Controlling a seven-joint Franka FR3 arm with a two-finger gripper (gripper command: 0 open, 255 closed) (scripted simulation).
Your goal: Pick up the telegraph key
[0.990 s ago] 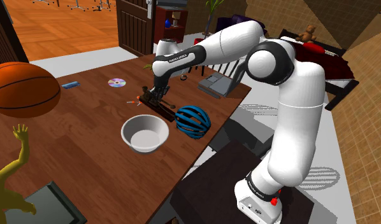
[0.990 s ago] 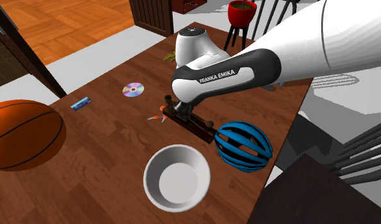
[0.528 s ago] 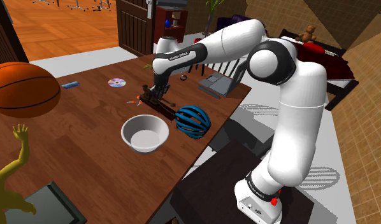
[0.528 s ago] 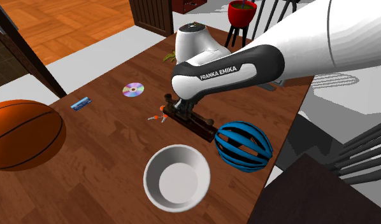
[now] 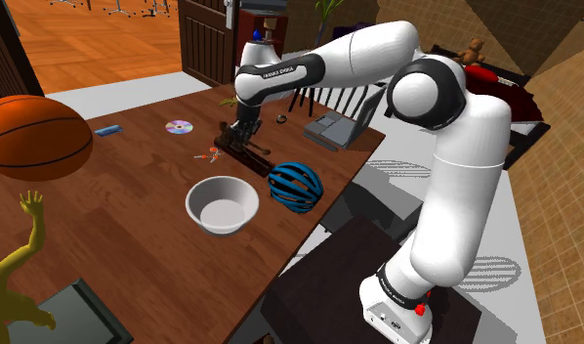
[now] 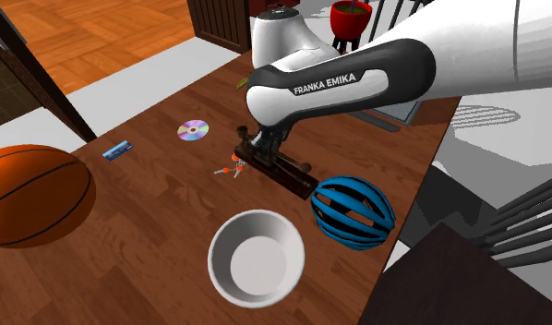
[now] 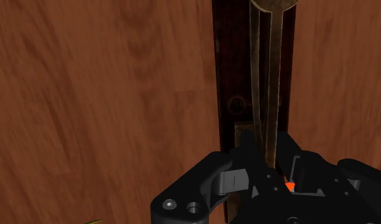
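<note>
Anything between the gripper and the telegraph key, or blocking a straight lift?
Nothing visible. The black gripper clasps the dark brown, brass-levered telegraph key at one end; the blue helmet lies by its other end, not over it.

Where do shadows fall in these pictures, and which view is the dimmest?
Shoulder view: grey shadows lie on the pale floor beside the table. Second exterior view: the blue helmet darkens the wood under it. Wrist view: the dimmest, with the telegraph key dark against brown wood.

Home: dining table, teddy bear
</note>
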